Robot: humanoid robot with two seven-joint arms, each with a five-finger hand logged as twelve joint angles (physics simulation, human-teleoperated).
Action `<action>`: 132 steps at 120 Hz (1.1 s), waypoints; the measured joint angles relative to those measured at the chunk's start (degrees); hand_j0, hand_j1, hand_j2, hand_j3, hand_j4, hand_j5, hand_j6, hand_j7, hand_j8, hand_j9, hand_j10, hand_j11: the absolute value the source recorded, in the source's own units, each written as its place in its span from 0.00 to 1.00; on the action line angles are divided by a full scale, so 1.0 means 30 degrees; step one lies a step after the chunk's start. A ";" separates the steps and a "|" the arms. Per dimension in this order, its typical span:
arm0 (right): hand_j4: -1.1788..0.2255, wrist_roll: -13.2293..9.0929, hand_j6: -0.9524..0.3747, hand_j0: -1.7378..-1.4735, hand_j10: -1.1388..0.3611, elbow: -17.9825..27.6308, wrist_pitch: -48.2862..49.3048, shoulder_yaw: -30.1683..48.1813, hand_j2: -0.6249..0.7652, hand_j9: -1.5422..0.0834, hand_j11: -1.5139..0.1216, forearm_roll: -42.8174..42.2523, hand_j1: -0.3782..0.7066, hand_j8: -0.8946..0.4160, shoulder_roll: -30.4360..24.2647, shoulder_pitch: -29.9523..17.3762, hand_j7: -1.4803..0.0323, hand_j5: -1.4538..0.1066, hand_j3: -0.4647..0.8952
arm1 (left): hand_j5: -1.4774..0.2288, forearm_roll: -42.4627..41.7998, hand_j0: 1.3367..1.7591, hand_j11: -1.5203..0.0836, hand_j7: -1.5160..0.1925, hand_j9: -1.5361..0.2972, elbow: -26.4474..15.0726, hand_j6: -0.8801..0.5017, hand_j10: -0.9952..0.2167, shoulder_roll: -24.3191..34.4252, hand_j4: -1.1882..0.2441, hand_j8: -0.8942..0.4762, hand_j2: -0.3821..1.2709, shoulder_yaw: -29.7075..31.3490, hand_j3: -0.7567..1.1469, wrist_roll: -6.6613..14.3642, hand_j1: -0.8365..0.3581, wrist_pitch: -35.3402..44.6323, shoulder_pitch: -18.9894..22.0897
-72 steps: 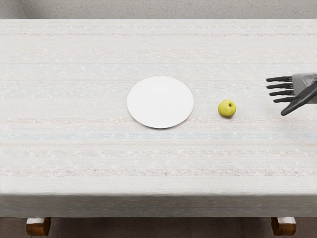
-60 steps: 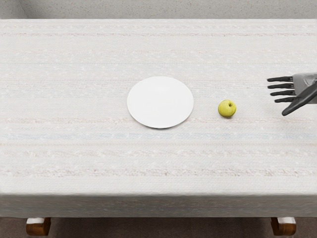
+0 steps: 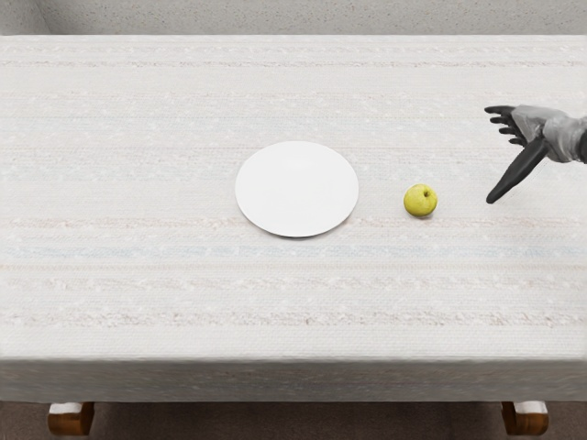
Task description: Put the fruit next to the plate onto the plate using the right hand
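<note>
A small yellow-green apple [image 3: 421, 200] lies on the table just right of a round white plate [image 3: 296, 188], a short gap between them. My right hand [image 3: 510, 147] comes in from the right edge, above and to the right of the apple, apart from it. Its fingers [image 3: 502, 115] are spread and the thumb [image 3: 512, 177] points down toward the table. It holds nothing. The left arm does not show.
The table [image 3: 138, 275] wears a pale striped cloth and fills most of the view. Its front edge runs along the bottom, with two wooden legs [image 3: 70, 418] below.
The right hand has risen, turned and shifted slightly left toward the apple, its thumb now stretched downward. Apple and plate have not moved.
</note>
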 joint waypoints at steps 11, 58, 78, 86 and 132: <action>0.84 0.0414 0.71 0.30 0.76 0.0236 -0.1741 -0.0050 0.45 0.95 0.93 0.0021 0.03 0.68 0.0470 -0.0926 0.98 0.93 0.34 | 0.86 -0.0002 0.76 0.94 0.88 0.83 0.0000 0.63 0.82 0.0000 0.83 0.65 0.23 -0.0004 0.40 0.0000 0.99 -0.0001 -0.0109; 0.71 0.0725 0.58 0.30 0.64 -0.1109 -0.4382 -0.0200 0.43 0.81 0.79 -0.0541 0.22 0.55 0.3118 -0.2181 0.83 0.79 0.34 | 0.86 0.0000 0.76 0.94 0.88 0.83 0.0000 0.63 0.82 0.0000 0.83 0.65 0.23 0.0021 0.40 0.0001 0.99 -0.0001 0.0000; 0.71 0.0584 0.58 0.30 0.63 -0.1152 -0.4803 -0.0245 0.42 0.80 0.78 -0.1770 0.23 0.54 0.3731 -0.1932 0.82 0.78 0.34 | 0.86 0.0003 0.76 0.94 0.88 0.83 0.0000 0.63 0.82 0.0000 0.83 0.65 0.23 0.0023 0.40 0.0000 0.99 0.0000 -0.0002; 0.71 0.0551 0.58 0.30 0.64 -0.1162 -0.4837 -0.0311 0.42 0.80 0.78 -0.2150 0.23 0.54 0.4027 -0.1832 0.82 0.78 0.34 | 0.86 0.0000 0.76 0.94 0.88 0.83 0.0000 0.63 0.82 0.0000 0.83 0.65 0.23 0.0023 0.40 0.0001 0.99 0.0000 0.0000; 0.66 0.0474 0.53 0.30 0.59 -0.1124 -0.3773 -0.0767 0.42 0.75 0.73 -0.3046 0.30 0.49 0.4962 -0.1737 0.77 0.72 0.34 | 0.86 0.0006 0.76 0.94 0.88 0.83 0.0000 0.63 0.82 0.0000 0.83 0.65 0.23 0.0018 0.40 0.0003 0.99 0.0003 0.0000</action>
